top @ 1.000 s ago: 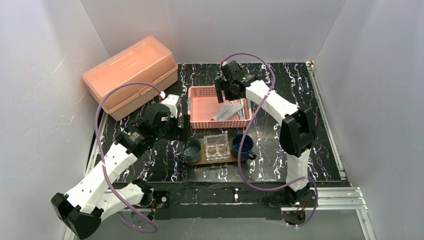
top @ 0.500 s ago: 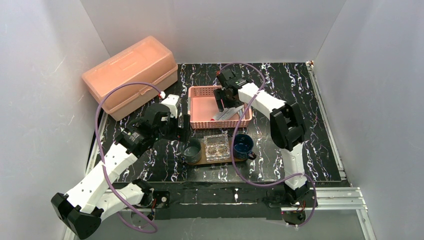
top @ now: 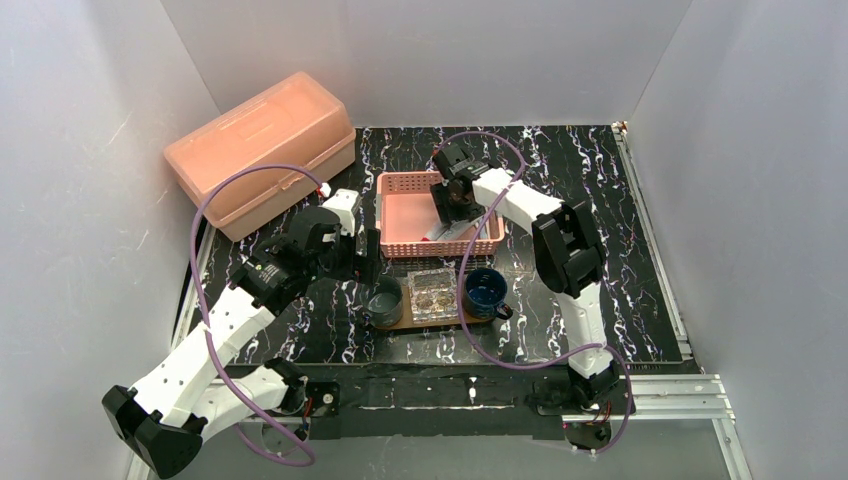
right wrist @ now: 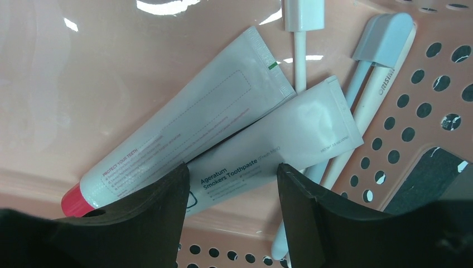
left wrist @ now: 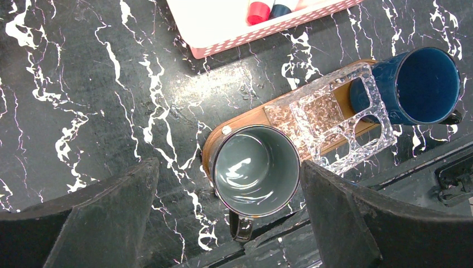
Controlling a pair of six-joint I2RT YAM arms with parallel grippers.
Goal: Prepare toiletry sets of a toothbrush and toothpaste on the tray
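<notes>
Wooden tray (left wrist: pixel 241 119) bears 0 sets; right gripper (right wrist: pixel 231 176) straddles 1 of 2 toothpaste tubes (right wrist: pixel 279 139) below it, clamp unclear; left gripper (left wrist: pixel 228 167) gapes wide.

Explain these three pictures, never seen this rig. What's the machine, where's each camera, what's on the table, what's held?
The machine is two white robot arms bolted side by side at the near edge, each ending in a two-finger gripper. The wide picture looks down from above and behind them. The other two come from a camera on each wrist.

On the black marble table are a lidded pink box, a pink basket and a wooden tray. The tray carries a grey mug, a clear box and a blue mug. The basket holds two toothpaste tubes and toothbrushes.

The left gripper hangs open over the grey mug, empty. The right gripper reaches into the basket, jaws apart on either side of a tube. Nothing is lifted, and contact can't be judged.
</notes>
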